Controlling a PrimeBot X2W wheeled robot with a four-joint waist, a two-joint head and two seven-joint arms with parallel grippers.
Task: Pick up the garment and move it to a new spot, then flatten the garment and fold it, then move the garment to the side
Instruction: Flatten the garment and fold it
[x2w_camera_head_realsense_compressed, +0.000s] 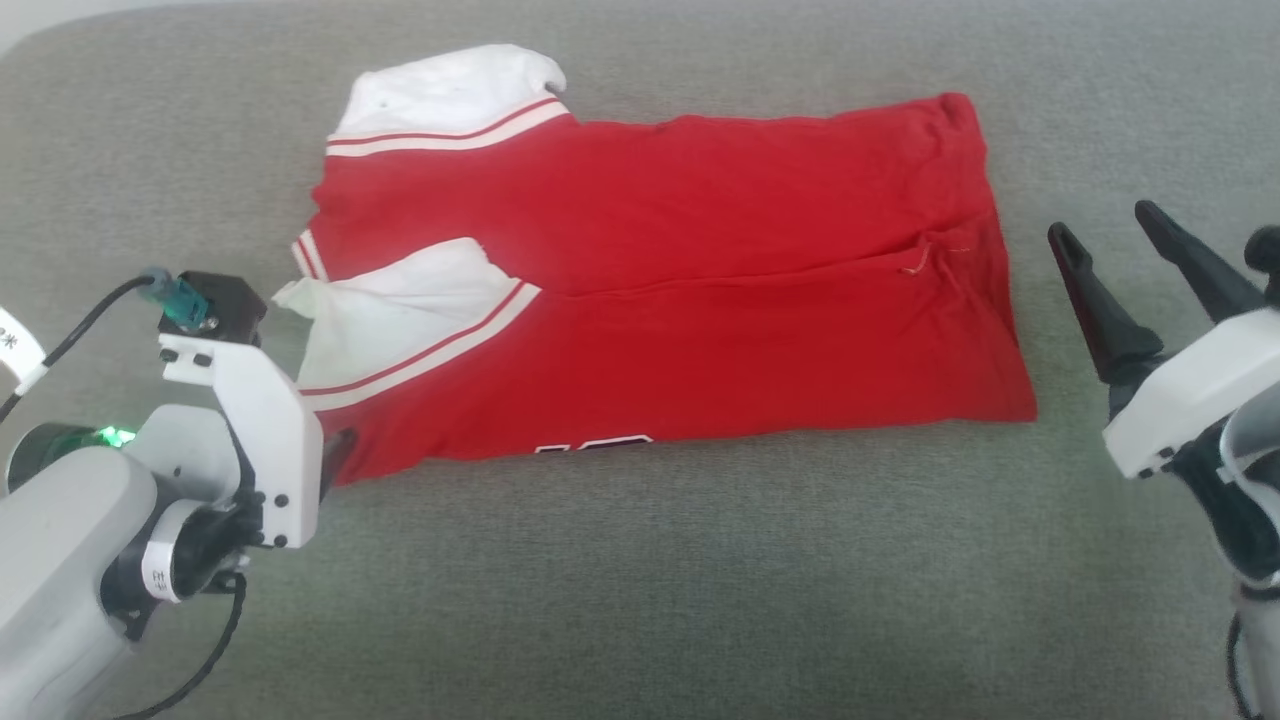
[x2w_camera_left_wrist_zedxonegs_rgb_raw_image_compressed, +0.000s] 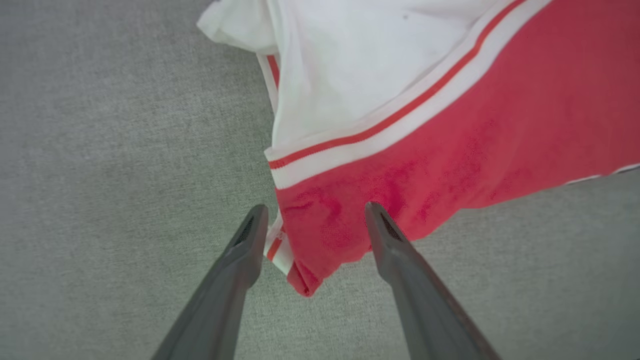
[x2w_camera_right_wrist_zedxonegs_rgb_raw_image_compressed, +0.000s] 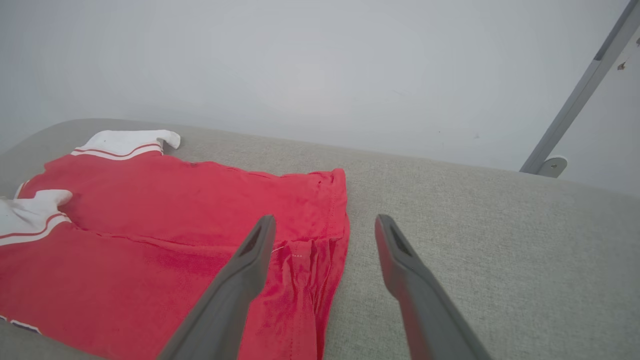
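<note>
At lower left my left tool (x2w_camera_left_wrist_zedxonegs_rgb_raw_image_compressed: 315, 215) is released, straddling a corner of the shirt (x2w_camera_head_realsense_compressed: 680, 280), which lies folded mid-frame on the grey counter (x2w_camera_head_realsense_compressed: 640, 600). At right my right tool (x2w_camera_head_realsense_compressed: 1103, 225) is spread wide, beside the hem. Pinching only one layer could drag the fold apart.

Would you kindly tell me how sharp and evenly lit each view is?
Head view: even, soft light, the garment fairly sharp, a small green lamp glowing. Left wrist view: the garment is close and fairly sharp. Right wrist view: pale, hazy wall, low contrast.
</note>
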